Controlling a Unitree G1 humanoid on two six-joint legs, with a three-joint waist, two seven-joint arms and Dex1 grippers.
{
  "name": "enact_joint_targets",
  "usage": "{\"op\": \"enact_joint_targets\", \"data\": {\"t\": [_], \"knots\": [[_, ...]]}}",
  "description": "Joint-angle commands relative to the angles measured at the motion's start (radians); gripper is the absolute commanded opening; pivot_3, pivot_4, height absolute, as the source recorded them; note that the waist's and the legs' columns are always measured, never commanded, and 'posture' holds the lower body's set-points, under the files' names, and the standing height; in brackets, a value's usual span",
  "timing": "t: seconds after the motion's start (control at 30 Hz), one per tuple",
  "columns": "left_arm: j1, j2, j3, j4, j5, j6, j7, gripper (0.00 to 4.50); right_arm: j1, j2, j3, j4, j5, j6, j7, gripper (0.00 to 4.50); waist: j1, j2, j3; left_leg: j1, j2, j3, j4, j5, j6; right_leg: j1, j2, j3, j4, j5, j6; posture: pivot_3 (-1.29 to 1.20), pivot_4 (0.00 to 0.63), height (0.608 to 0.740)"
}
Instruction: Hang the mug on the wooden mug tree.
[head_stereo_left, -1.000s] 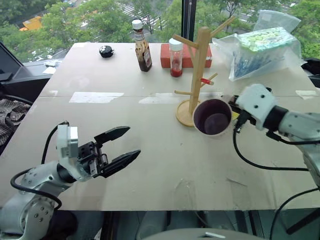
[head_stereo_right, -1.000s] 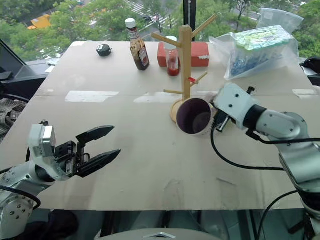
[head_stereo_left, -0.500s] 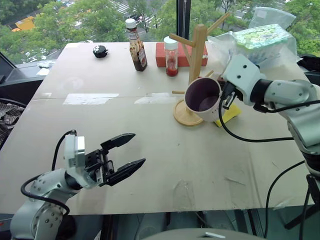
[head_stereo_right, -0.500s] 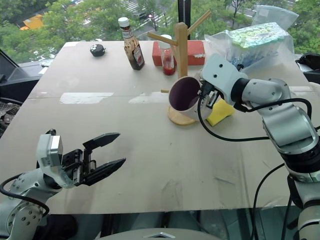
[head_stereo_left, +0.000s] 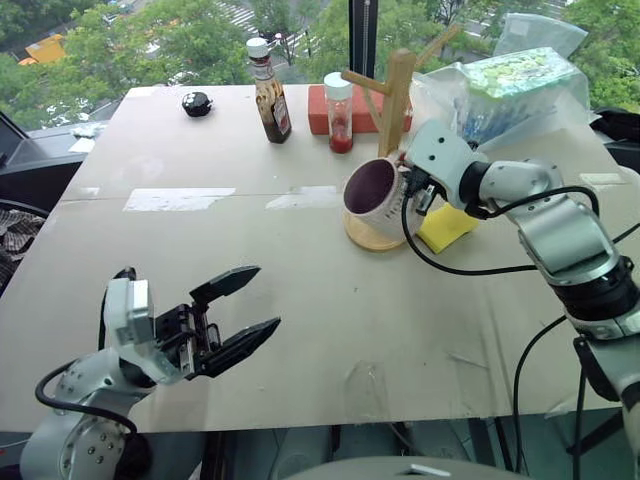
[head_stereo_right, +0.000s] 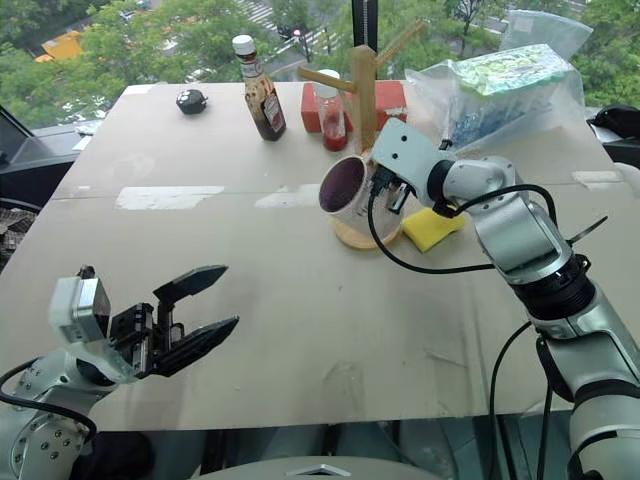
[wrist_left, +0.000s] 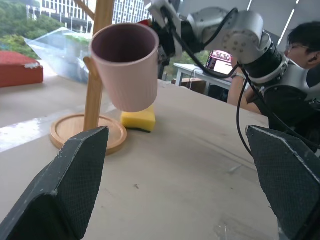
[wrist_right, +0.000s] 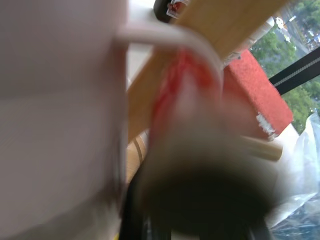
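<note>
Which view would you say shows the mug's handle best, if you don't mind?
The right wrist view: the handle arcs close up against the mug tree. The eye views show the mug mouth-on; the left wrist view shows its side.

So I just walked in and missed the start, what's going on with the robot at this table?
The robot's right gripper is at the mug, which sits tilted, off the table, against the post of the mug tree, over its round base. The right wrist view shows the handle around the red-marked peg. Whether the right jaws are gripping it I can't tell. The left gripper hovers open above the near table, holding nothing. A yellow sponge lies beside the base.
</note>
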Motion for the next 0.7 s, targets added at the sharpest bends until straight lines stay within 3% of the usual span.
{"op": "enact_joint_targets", "data": {"t": [0.03,0.13,0.27,0.37,0.47,0.57,0.7], "knots": [[0.01,0.001,0.043,-0.029,-0.027,-0.022,-0.002,4.5,0.042,0.002,-0.123,-0.039,0.046,0.014,0.003,2.09,0.0,-0.001,-0.001,0.0,0.0,0.0,0.0,0.0,0.0,0.0,0.0,0.0,0.0,0.0,0.0,0.0,0.15,0.74],[0.03,-0.001,0.042,-0.026,-0.015,-0.018,0.0,4.5,0.11,-0.013,-0.254,-0.132,0.147,0.028,0.043,3.41,0.003,-0.001,-0.001,0.0,0.0,-0.001,0.0,0.0,0.0,0.0,0.0,0.0,0.0,0.0,0.0,0.0,0.15,0.74],[0.017,0.007,0.006,-0.06,0.0,0.026,0.088,4.5,0.25,-0.074,-0.407,-0.256,0.277,0.064,0.119,3.41,0.006,-0.001,0.0,-0.002,0.0,-0.002,0.0,0.0,0.0,0.0,0.0,-0.002,0.0,0.0,0.0,0.0,0.15,0.74],[-0.007,0.032,-0.044,-0.07,0.053,0.08,0.171,4.5,0.408,-0.104,-0.635,-0.356,0.437,0.162,0.158,3.41,0.01,-0.001,-0.001,-0.002,0.0,-0.002,0.0,0.0,0.0,0.002,0.0,-0.002,0.0,0.0,0.0,0.0,0.15,0.74],[-0.018,0.048,-0.073,-0.055,0.112,0.1,0.221,4.5,0.576,-0.121,-0.779,-0.397,0.518,0.165,0.196,3.41,0.018,-0.001,-0.001,-0.002,-0.001,-0.002,0.001,0.0,0.0,0.002,0.0,-0.002,0.0,0.0,0.0,0.0,0.15,0.74],[-0.029,0.057,-0.089,0.008,0.153,0.096,0.212,4.5,0.832,-0.106,-0.885,-0.389,0.484,0.033,0.249,3.41,0.026,-0.002,-0.001,-0.001,0.0,-0.001,0.0,0.0,0.0,0.003,0.001,0.0,0.0,0.0,0.0,0.0,0.15,0.74],[-0.034,0.08,-0.094,0.108,0.233,0.057,0.177,4.5,1.04,-0.076,-0.933,-0.362,0.442,-0.102,0.258,3.41,0.024,0.0,-0.001,0.001,0.0,0.002,0.0,0.0,0.0,0.003,0.002,0.0,0.002,0.0,0.0,0.0,0.15,0.74]]}}
